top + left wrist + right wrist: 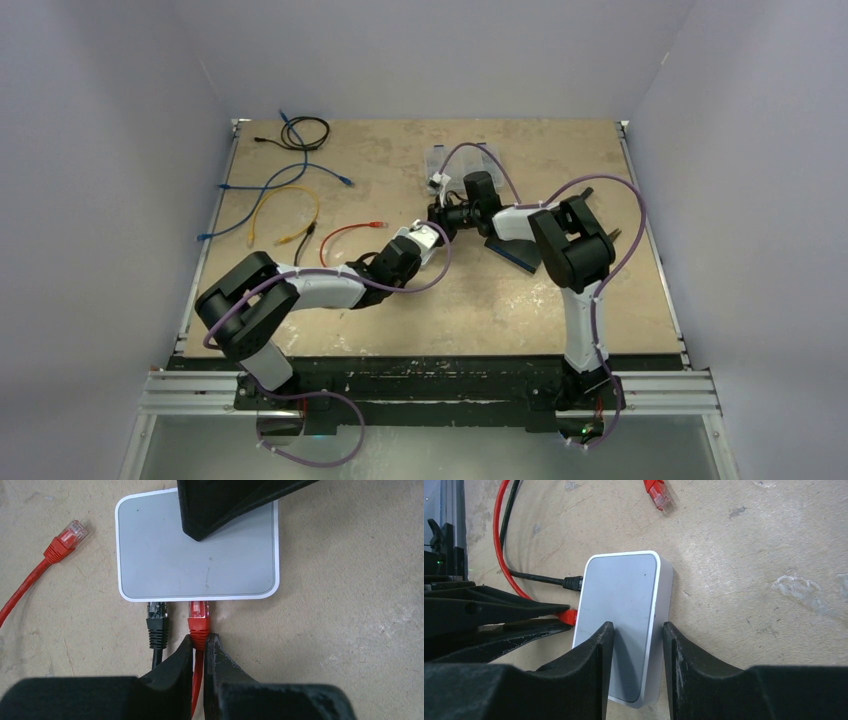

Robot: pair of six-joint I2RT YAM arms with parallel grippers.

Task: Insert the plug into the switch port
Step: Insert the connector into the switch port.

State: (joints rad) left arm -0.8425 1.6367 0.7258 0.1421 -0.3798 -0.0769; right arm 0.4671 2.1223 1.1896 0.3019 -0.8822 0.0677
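The switch [197, 560] is a flat grey box with a white rim, lying on the table [425, 240]. My left gripper [200, 640] is shut on the boot of a red plug [198, 617]. The plug's clear tip meets the switch's near edge, but how deep it sits cannot be seen. A black plug [157, 617] sits in the port beside it. My right gripper [638, 626] stands open at the switch's [624, 600] opposite end. One of its fingers [601, 640] is over the top face and the other is beside the side wall.
The red cable's other plug [67, 537] lies loose to the left of the switch. Blue, yellow and black cables [285, 190] are strewn at the back left. A clear plastic box [465, 160] lies behind the grippers, and a dark flat object [515, 255] under the right arm.
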